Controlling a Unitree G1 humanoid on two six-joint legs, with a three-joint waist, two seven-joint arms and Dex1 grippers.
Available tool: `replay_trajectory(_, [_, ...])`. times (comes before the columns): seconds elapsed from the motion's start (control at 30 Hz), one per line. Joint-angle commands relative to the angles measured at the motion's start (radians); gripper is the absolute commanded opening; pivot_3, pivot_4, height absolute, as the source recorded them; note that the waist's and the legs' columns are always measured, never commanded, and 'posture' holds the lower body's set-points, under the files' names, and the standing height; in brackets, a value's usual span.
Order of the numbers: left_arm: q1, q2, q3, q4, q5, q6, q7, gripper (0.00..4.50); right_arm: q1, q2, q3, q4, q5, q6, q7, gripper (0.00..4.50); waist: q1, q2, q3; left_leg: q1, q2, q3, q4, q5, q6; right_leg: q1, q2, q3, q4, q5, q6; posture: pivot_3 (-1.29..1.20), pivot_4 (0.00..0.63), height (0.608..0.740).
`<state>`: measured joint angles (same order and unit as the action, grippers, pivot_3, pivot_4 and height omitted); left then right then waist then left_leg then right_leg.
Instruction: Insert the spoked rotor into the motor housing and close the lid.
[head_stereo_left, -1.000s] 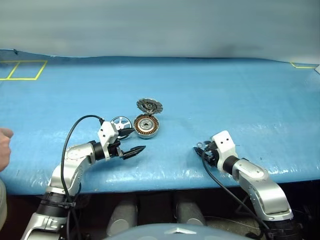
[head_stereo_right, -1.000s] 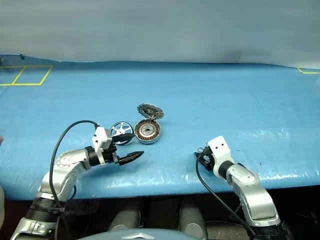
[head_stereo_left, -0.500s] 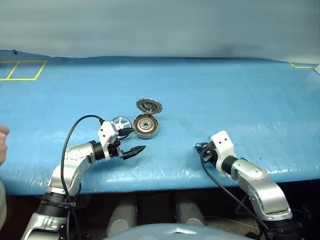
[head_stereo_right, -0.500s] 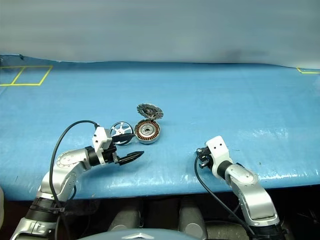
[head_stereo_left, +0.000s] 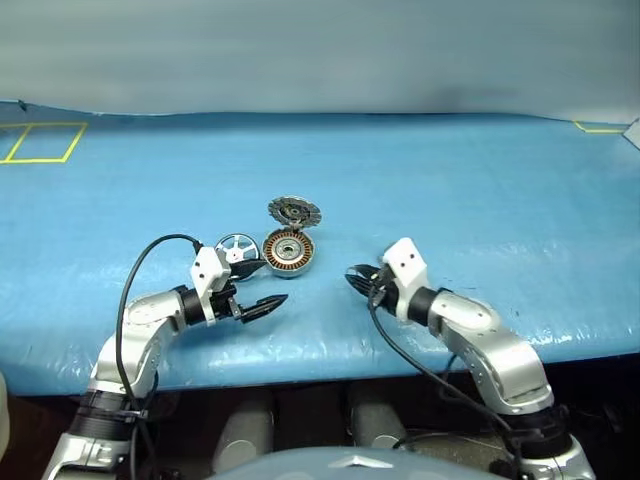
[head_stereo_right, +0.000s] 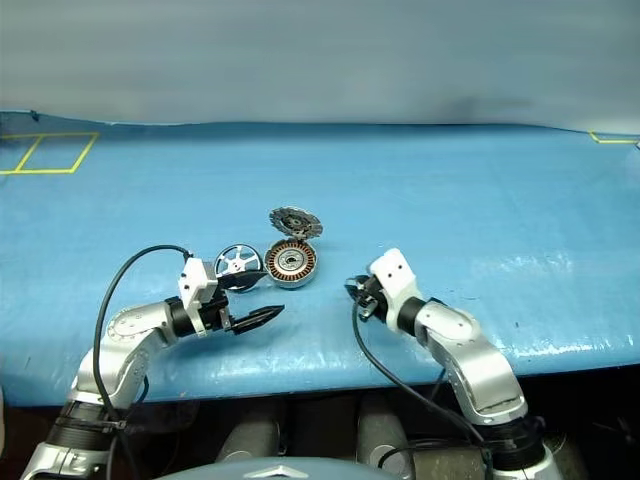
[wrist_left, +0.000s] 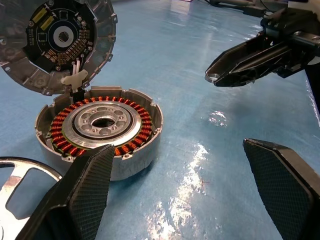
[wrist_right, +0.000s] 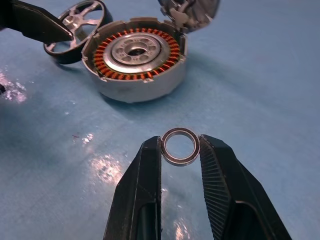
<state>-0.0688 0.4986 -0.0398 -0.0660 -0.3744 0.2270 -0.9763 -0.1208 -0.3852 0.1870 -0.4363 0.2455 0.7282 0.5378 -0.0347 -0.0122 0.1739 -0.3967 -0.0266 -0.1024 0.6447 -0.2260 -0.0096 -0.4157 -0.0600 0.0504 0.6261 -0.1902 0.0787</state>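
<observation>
Two arms low over table, left end effector (head_stereo_left: 258, 283) spread wide, right end effector (wrist_right: 180, 150) pinching small metal ring (wrist_right: 180, 146), aimed twd motor housing (wrist_right: 134, 57).

The left gripper (head_stereo_left: 262, 283) rests low with its black fingers (wrist_left: 90, 195) spread wide and empty, while the right gripper (wrist_right: 180, 145) (angled toward the left one) pinches a small metal ring (wrist_right: 180, 146) between its fingertips.

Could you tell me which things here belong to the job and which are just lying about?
Job:
- shiny silver spoked rotor
- copper-wound round motor housing
- grey round lid, standing open
- small metal ring, pinched in the right gripper

Lying about:
- yellow tape squares
</observation>
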Motion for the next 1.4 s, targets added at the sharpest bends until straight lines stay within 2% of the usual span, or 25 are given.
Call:
replay_trajectory(0.03, [0.002,0.007,0.036,-0.032,-0.016,-0.032,0.005,4.50,-0.068,0.033,0.044,0.014,0.006,-0.023,0.011,0.74,0.000,0.000,0.000,0.000,0.000,0.000,0.000,0.000,0.000,0.000,0.000,0.000,0.000,0.000,0.000,0.00,0.150,0.740])
replay_trajectory(0.23, [0.000,-0.006,0.063,-0.011,0.000,-0.068,0.048,4.50,-0.174,0.090,0.107,0.146,-0.033,-0.083,0.009,0.74,-0.001,0.000,0.000,0.000,0.000,0.000,0.000,0.000,0.000,0.000,0.000,0.000,0.000,0.000,0.000,0.00,0.150,0.740])
replay_trajectory(0.7, [0.008,-0.009,0.078,-0.013,-0.001,-0.085,0.087,4.50,-0.376,0.211,0.108,0.460,-0.079,-0.222,0.018,0.74,-0.003,0.000,0.000,0.001,-0.002,0.000,-0.001,0.000,0.000,0.000,0.001,-0.001,0.000,0.001,-0.001,0.00,0.150,0.740])
replay_trajectory(1.03, [0.017,-0.007,0.075,-0.020,0.004,-0.084,0.097,4.50,-0.401,0.274,0.120,0.567,-0.102,-0.256,0.028,0.74,-0.005,0.001,0.000,0.001,-0.001,0.000,-0.001,0.000,-0.001,-0.001,0.002,-0.001,0.001,0.001,-0.001,0.00,0.150,0.740])
replay_trajectory(1.4, [0.016,-0.005,0.073,-0.022,0.011,-0.082,0.106,4.50,-0.396,0.284,0.122,0.603,-0.127,-0.259,0.037,0.74,-0.007,0.001,0.000,0.001,-0.001,0.000,-0.001,0.000,-0.001,-0.001,0.003,0.000,0.001,0.001,-0.002,0.00,0.150,0.740])
